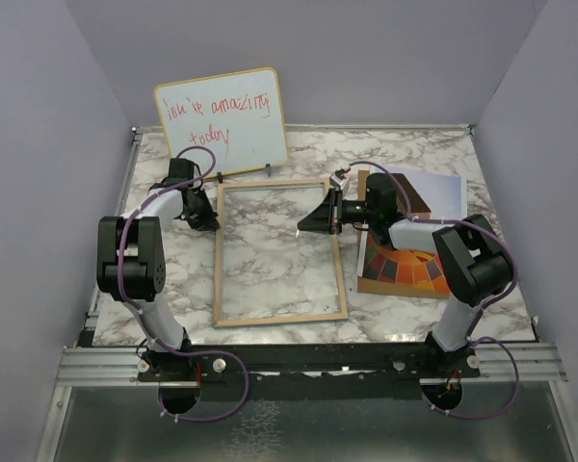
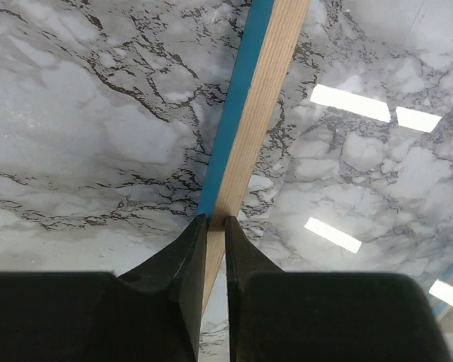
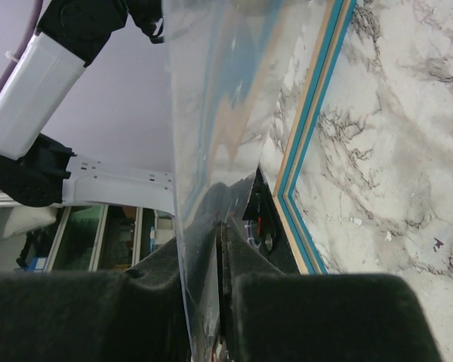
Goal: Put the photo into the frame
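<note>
Left jaws: closing narrowly on the frame's left rail; the left gripper is pinching the wood strip, one finger on the blue side and the other on the pane side.
Right jaws: standing narrow as well; the right gripper is clamping the near edge of the pane, which is running straight down between its fingers.
Frame: lying in the middle of the table, wood face up, long sides running away from the arm bases, with blue showing along its outer edge in both wrist views.
Pane: tilting up and away from the frame's right rail on the gripper's side. It is catching blue and orange reflections, and how far it is clearing the rail is hard to tell.
Photo: lying flat on the table just right of the frame and outside it. The right arm is crossing over its middle, the orange and red patches are showing at its near end, and the pale sky is showing at the far end.
Board: a brown board is resting by the right wrist at the photo's far end, partly hidden by the arm.
Whiteboard: the whiteboard is standing tilted at the back left, red handwriting facing the arms, apart from the frame.
</note>
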